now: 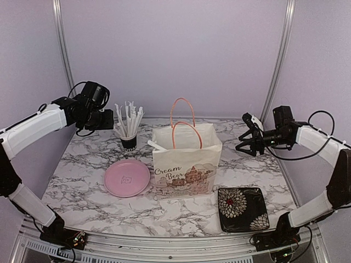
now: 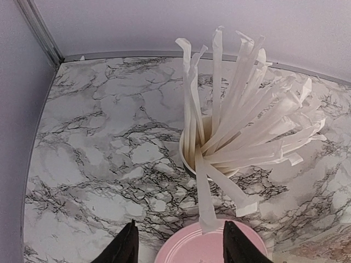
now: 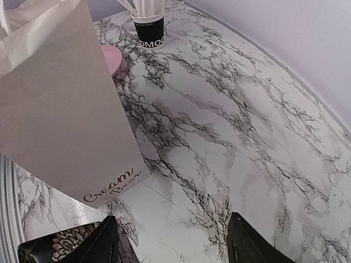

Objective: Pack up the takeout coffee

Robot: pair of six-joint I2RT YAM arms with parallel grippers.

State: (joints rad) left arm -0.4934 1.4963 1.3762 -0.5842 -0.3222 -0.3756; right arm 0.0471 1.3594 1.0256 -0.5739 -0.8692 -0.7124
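Plain lilac walls (image 1: 175, 55) close in the back and both sides, with metal posts (image 1: 63, 49) at the back corners. They enclose a table (image 1: 88, 186) with a white top veined in grey and black, bare over most of its area.

A cream paper bag (image 1: 186, 164) with orange handles stands upright and open-mouthed at the middle of the table. The coffee cups show in none of the views. They may sit inside the bag, but its inside is hidden, so I cannot tell. One white stick (image 1: 155, 145) pokes out at the bag's left rim. Since no cup is left on the table, the packing looks mostly done.

A square black plate with a flower pattern (image 1: 243, 209) lies at the bag's front right. A round pink plate (image 1: 127, 178) lies at its left. Behind the pink plate stands a black cup of white sticks (image 1: 129, 142), which are straws for the order.

The left claw (image 2: 180, 235) hangs above that cup, spread and empty. The right claw (image 3: 171, 230) hovers to the right of the bag, also spread and holding nothing.
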